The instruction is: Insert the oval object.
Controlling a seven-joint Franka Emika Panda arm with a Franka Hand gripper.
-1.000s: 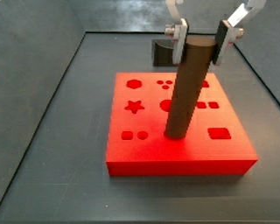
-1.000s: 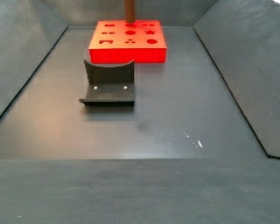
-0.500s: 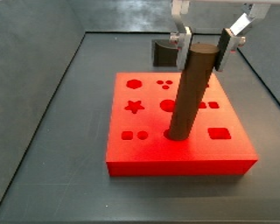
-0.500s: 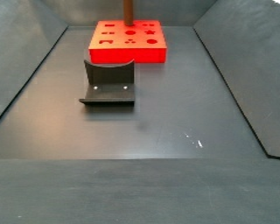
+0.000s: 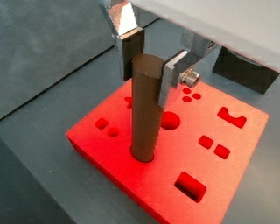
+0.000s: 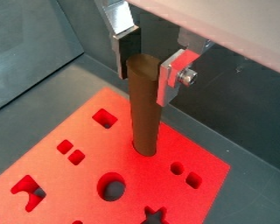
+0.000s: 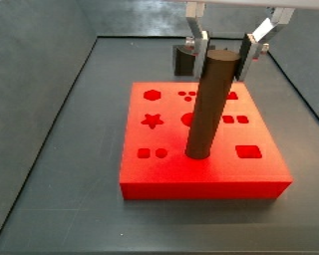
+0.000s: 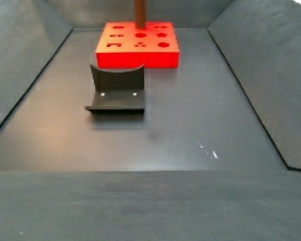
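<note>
Oval object (image 7: 209,105): long brown peg, upright, lower end seated in a hole of the red block (image 7: 162,177), most of its length standing proud above the top face. Same in both wrist views: peg (image 5: 146,109) vertical, foot sunk in the block (image 5: 101,144); peg (image 6: 143,109) entering its hole near the middle of one edge of the red face (image 6: 60,188).

Gripper (image 7: 230,42) directly above the peg top in a side view, fingers closed on the peg, one silver plate at about 10 o'clock from the peg tip, its mate at about 2 o'clock. Gripping: no gap between plates and peg in that view. In both wrist views gripper (image 5: 156,61) straddling the upper end of the peg, plates flanking it at either side; gripper (image 6: 150,61) likewise, the fingers against the peg.

Red block on the dark floor, top face cut with shaped holes: star, circle, squares, small dot pairs. Peg hole roughly at the middle of the block's front row, toward 6 o'clock of the circle in a side view.

Fixture (image 8: 117,88): dark L-shaped bracket on a base plate, at 6 o'clock from the red block (image 8: 139,56) in that side view, just beside it. Only a short stub of peg (image 8: 140,10) visible there, cut by the frame edge; gripper out of that frame.
</note>
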